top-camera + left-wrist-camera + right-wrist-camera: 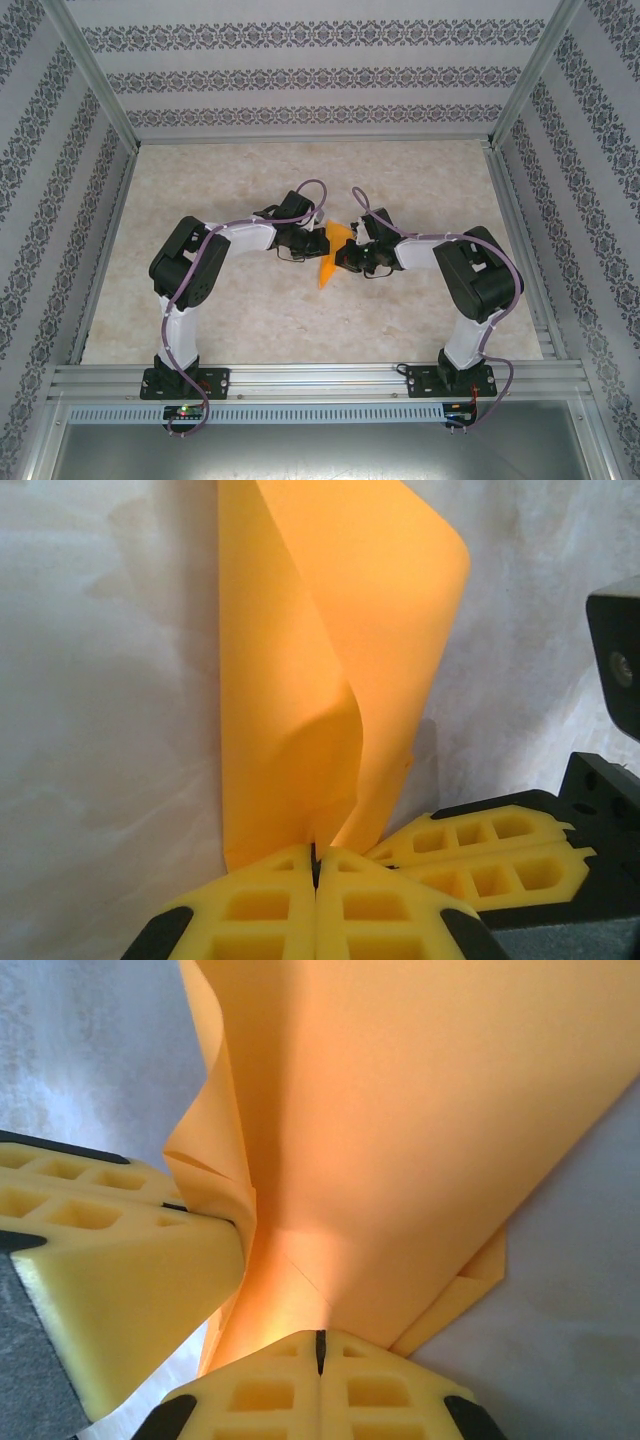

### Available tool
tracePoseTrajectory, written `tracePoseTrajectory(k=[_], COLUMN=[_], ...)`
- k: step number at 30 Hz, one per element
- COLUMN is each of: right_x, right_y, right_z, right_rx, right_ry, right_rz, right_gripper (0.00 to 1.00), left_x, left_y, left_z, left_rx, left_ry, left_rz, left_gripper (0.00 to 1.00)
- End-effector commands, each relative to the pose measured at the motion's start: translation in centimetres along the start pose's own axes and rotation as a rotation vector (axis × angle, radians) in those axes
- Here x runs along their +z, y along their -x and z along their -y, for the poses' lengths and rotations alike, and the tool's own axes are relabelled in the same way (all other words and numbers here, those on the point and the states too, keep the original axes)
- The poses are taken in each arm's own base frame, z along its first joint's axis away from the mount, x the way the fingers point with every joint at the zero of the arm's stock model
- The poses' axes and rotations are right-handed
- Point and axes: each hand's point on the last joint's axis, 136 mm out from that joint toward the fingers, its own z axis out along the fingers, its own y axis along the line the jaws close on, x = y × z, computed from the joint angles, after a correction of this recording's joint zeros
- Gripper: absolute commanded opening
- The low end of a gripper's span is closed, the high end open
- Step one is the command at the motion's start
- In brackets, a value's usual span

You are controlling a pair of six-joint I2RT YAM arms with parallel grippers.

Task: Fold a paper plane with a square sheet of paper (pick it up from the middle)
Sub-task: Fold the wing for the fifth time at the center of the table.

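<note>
Nearest the top camera, the two arm bases (185, 378) sit bolted to the aluminium rail (320, 378). Beyond them both arms bend inward over the table (250, 320). The left gripper (305, 240) and right gripper (350, 255) meet on the sheet of paper (330, 262), which shows as a narrow orange-yellow wedge at mid-table, apparently lifted clear of the surface, though this view is too small to be sure.

In the left wrist view, the left gripper (316, 865) is pressed together on the sheet of paper (320, 660). The paper rises out of the slit in curled, overlapping layers. The right gripper (480, 852) lies just beside it, touching the same bottom edge.

In the right wrist view, the right gripper (320, 1345) is likewise clamped on the sheet of paper (420, 1110). A faint diagonal crease shows above its tips and a folded corner at the lower right. The left gripper (110, 1250) pinches the paper from the left.

By this evidence the task is partly done: the sheet is picked up and some folds are in, but the layers are loose and rounded. A slim dart with a sharp centre crease probably remains to be made.
</note>
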Motion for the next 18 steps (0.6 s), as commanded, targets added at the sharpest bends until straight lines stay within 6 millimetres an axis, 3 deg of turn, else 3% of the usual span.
tracePoseTrajectory(k=[1,11,18], right_x=[-0.6,-0.6,-1.5], right_y=[0.1,0.0,0.2], right_z=[0.7,1.8,1.1], right_rx=[0.033,0.063,0.050], right_ry=[-0.024,-0.059,-0.053], right_rz=[0.016,0.012,0.029], right_gripper=[0.03,0.05,0.09], left_x=[0.2,0.3,0.4], left_y=[-0.1,0.1,0.0], left_z=[0.7,0.7,0.5], left_rx=[0.034,0.036,0.038], left_ry=[-0.019,-0.017,-0.006], left_rz=[-0.005,-0.002,-0.007], left_gripper=[0.07,0.07,0.07])
